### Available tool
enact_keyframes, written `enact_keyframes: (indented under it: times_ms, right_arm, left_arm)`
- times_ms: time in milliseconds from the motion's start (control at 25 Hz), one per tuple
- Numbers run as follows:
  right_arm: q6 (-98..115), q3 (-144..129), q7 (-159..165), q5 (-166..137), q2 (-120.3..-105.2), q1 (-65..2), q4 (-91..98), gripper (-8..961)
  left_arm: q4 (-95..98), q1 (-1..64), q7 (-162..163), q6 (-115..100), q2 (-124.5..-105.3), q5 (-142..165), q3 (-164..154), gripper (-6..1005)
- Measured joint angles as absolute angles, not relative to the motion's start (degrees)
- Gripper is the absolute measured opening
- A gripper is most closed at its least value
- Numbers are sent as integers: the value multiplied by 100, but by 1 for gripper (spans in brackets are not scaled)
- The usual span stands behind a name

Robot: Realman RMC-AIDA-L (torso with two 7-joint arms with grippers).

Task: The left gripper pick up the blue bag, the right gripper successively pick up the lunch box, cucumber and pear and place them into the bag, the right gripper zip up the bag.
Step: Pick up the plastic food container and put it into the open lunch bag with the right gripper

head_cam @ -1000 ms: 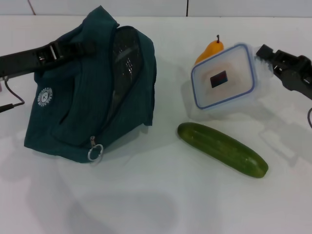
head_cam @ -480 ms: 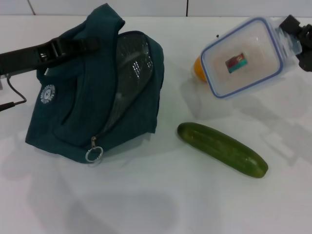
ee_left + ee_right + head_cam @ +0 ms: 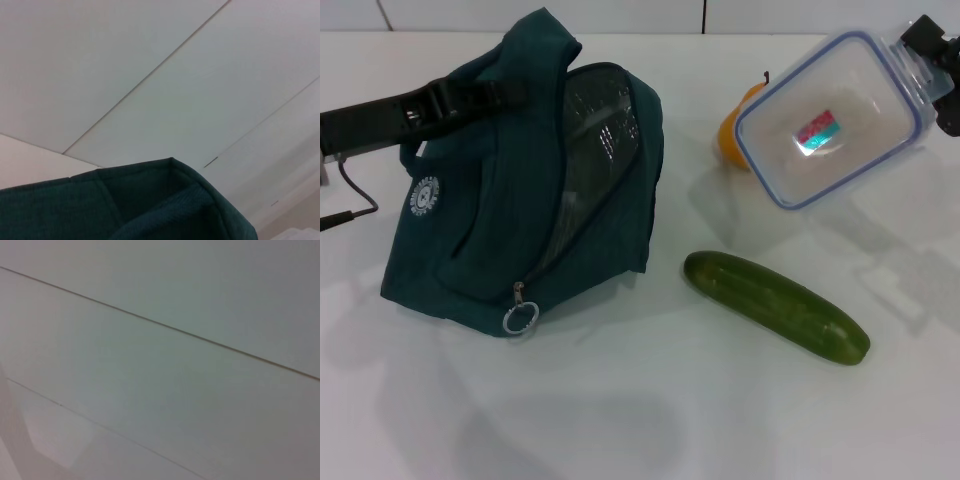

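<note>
Two arms at work: left gripper (image 3: 505, 92) clamped on the blue bag (image 3: 520, 215) at its far top edge, mouth gaping. Right gripper (image 3: 932, 62) grips the lunch box (image 3: 830, 118), tilted in mid-air at far right, over the pear (image 3: 732, 135). Cucumber (image 3: 775, 305) lies nearer, on the table (image 3: 640, 420).

Open table (image 3: 650, 400) between bag (image 3: 480, 250) and cucumber (image 3: 775, 305) — pear (image 3: 732, 135) behind the lunch box (image 3: 830, 120).
</note>
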State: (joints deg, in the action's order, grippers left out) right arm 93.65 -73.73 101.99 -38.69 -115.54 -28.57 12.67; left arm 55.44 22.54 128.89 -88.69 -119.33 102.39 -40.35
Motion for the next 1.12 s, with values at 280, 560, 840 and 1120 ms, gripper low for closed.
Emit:
enact_keyframes:
  times_ms: [280,560,840,1120]
  right_arm:
    - [9317,-7372,10268,-3766,-11550,-2875,1069,84]
    - [9236,-7365,10290,-3636,-11536,-2829,914,73]
    - [9066,-7267,10351,-3618,-11530,-2699,847,68]
    - [9058,-7216,10450,-3618,-11532,-2690,833,67]
  left_arm:
    - [5538,2258,12885,-8866,-11932,10239,-4042,47]
    - [5537,2262,12885,-8853,-11928,10239,-4043,47]
    - [5537,2268,12881,-8829,-11921,10239,-4043,47]
    - [5530,2333,12876,-8823,-11918,10265,-4043,47]
